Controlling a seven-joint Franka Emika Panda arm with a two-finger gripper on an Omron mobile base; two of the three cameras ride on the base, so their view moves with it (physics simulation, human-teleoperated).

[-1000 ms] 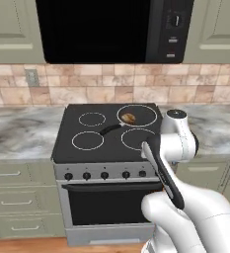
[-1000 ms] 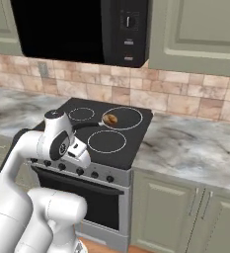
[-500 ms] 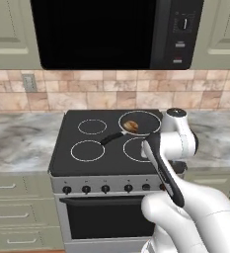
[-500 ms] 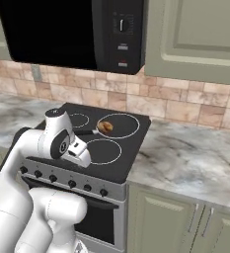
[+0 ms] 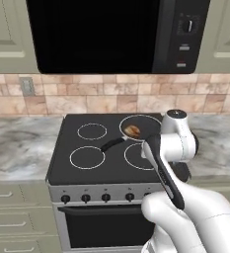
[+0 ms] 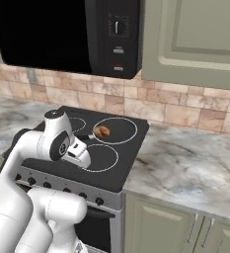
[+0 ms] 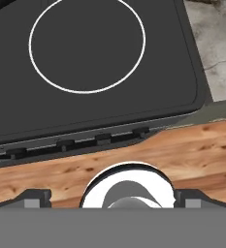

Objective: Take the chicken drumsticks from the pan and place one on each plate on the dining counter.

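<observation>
The small dark pan [image 5: 137, 128] sits on the stove's back right burner, its black handle [image 5: 111, 144] pointing front-left. Brown chicken drumsticks [image 5: 132, 131] lie in it as one lump; I cannot separate two pieces. The right base view shows the same meat [image 6: 102, 132] on that burner. My gripper [image 6: 83, 160] hangs over the floor in front of the stove. In the hand view my gripper [image 7: 113, 197] is open, its tips far apart with nothing between them. The plates and the dining counter are out of view.
A black microwave [image 5: 111, 37] hangs above the stove. Marbled worktops flank it on the left [image 5: 18, 148] and the right [image 6: 185, 168]. Knobs [image 5: 86, 198] line the stove front. Wooden floor [image 7: 182, 145] lies below the stove edge.
The whole picture has shifted and the stove looks nearer, so the base has moved. The arm holds the same pose and the gripper stays open.
</observation>
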